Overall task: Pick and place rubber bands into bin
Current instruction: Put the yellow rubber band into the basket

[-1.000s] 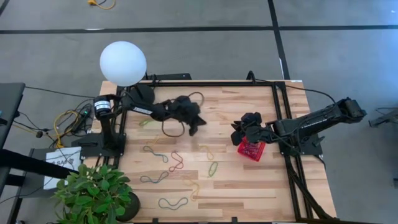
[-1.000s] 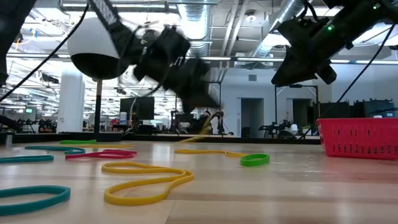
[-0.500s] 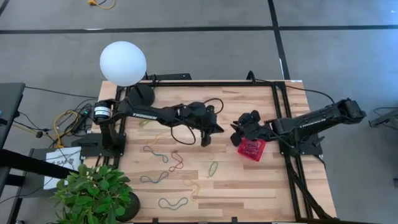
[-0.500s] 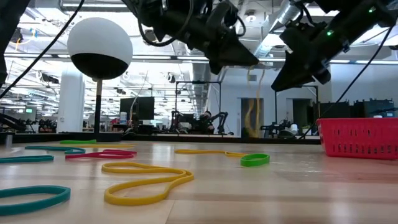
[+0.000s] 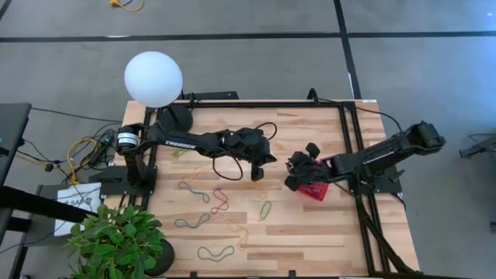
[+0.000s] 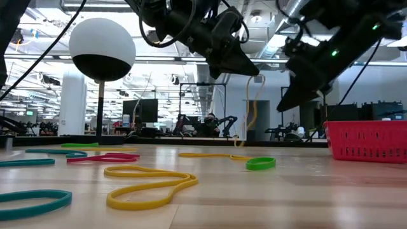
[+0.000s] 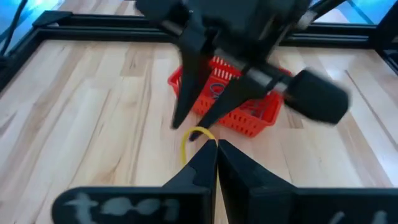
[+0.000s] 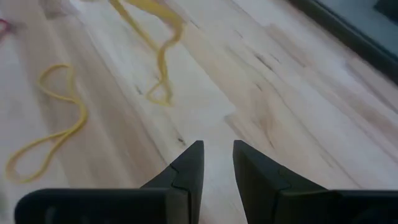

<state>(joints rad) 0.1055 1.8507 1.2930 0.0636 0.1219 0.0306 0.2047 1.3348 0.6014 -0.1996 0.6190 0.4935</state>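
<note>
My left gripper (image 5: 258, 172) is shut over the middle of the table, left of the bin. A yellow rubber band (image 6: 249, 114) dangles from it. The red bin (image 5: 318, 191) stands near the table's right edge, with bands inside it (image 7: 219, 89). My right gripper (image 5: 288, 180) hovers open at the bin's left wall, its fingers (image 8: 188, 163) a narrow gap apart and touching nothing. Several more bands lie flat on the wood: yellow (image 6: 149, 184), green (image 5: 265, 209), red (image 5: 219, 201), bluish (image 5: 192, 222). My left gripper pinches the yellow rubber band by its upper end (image 7: 198, 133) between the two fingertips. The fingers slant down from the table's left. The band hangs slack below them as a long narrow loop (image 8: 158, 43); whether its lower end touches the wood I cannot tell.
A lamp with a white globe (image 5: 153, 78) stands at the far left corner, and its black round base (image 5: 178, 118) sits on the table. A potted plant (image 5: 120, 240) fills the near left corner. Bare wood shows between the bin and the near edge.
My left gripper has swung from the table's left side toward the bin, staying shut. It has drawn the yellow band up off the wood, so the band now hangs below it. My right gripper has shifted slightly toward the left and near edges, beside the bin.
</note>
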